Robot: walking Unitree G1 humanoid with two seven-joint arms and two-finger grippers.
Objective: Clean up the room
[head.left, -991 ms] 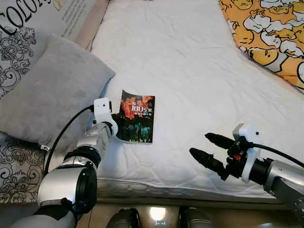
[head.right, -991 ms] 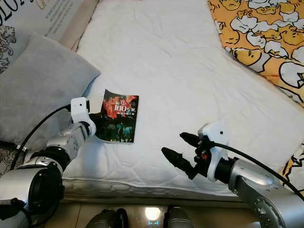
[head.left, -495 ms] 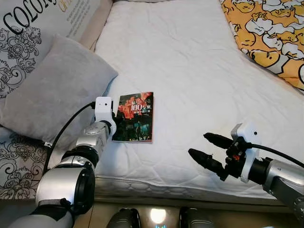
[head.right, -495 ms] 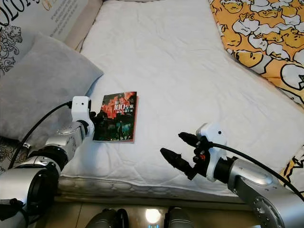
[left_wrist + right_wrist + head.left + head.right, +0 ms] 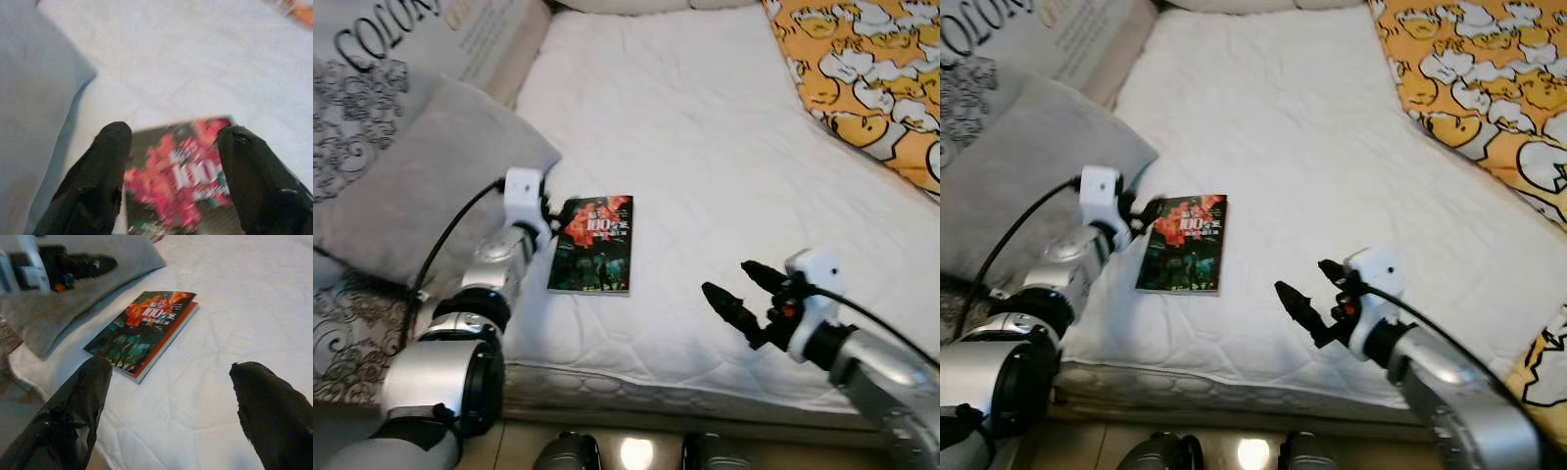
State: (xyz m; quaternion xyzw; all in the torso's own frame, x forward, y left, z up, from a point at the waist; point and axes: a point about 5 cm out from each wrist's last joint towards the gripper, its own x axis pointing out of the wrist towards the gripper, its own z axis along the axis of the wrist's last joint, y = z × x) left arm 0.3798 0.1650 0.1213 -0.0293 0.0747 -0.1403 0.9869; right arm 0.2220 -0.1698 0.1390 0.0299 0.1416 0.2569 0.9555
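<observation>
A paperback book (image 5: 594, 245) with a dark red and green cover lies flat on the white mattress (image 5: 705, 147), near its front left edge. My left gripper (image 5: 553, 210) hovers at the book's far left corner, next to the grey pillow. Its fingers (image 5: 105, 161) are open, and the left wrist view shows the book (image 5: 188, 181) just beyond them. My right gripper (image 5: 729, 280) is open over the mattress to the right of the book, well apart from it. The right wrist view looks across at the book (image 5: 142, 330).
A grey pillow (image 5: 421, 176) lies to the left of the book, on a patterned cushion (image 5: 372, 59) with printed letters. A yellow duck-print blanket (image 5: 871, 69) covers the bed's right side. The mattress's front edge (image 5: 636, 387) runs just before me.
The book's left edge stood lifted at my left gripper a second ago; now it lies flat. The left gripper has moved up to its far corner. The right gripper has barely shifted.
</observation>
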